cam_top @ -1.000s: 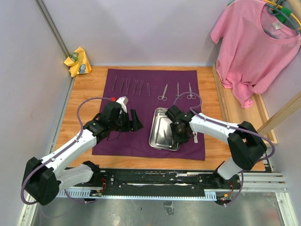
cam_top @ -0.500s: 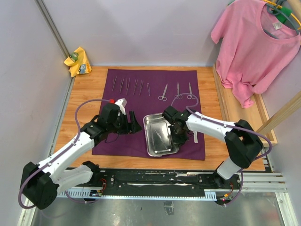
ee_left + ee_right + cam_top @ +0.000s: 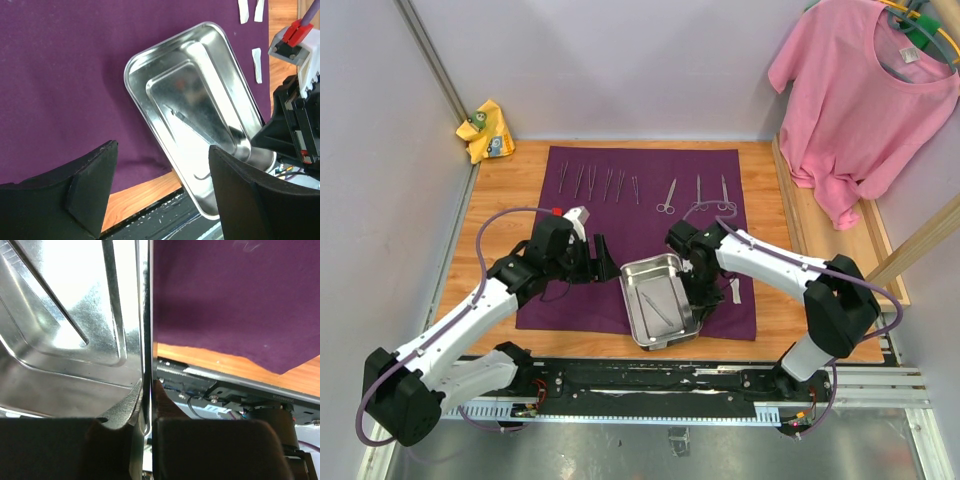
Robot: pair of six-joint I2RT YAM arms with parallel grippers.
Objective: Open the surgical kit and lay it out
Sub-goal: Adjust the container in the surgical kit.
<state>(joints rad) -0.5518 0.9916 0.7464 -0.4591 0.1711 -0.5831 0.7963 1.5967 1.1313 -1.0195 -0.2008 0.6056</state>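
The purple cloth (image 3: pixel 620 225) lies spread flat across the middle of the wooden table (image 3: pixel 510 185), reaching from near the far edge almost to the near edge. Along the cloth's far edge the tools lie in a row. The slim forceps (image 3: pixel 595 183) are side by side towards the far-left corner of the cloth, and the scissors (image 3: pixel 666 197) and two more ringed tools lie towards its far-right corner.

The steel tray (image 3: pixel 665 280) sits at the near edge of the cloth, turned askew, and its near corner reaches past the cloth's edge towards the near edge of the table. One thin metal tool (image 3: pixel 187 120) lies inside it. The tray is being lifted off the cloth, at least on its right side.

The right claw (image 3: pixel 698 298) is clamped on the right rim of the tray, one finger inside the wall and one outside. The left claw (image 3: pixel 600 262) stands wide apart and holds nothing, above bare cloth just to the left of the tray and not touching it.

Small white gauze strips (image 3: pixel 256 65) lie on the cloth to the right of the tray, near the cloth's right edge. A yellow rag (image 3: pixel 485 130) sits at the far-left corner of the table. A pink T-shirt (image 3: pixel 865 100) hangs beyond the table's right edge.
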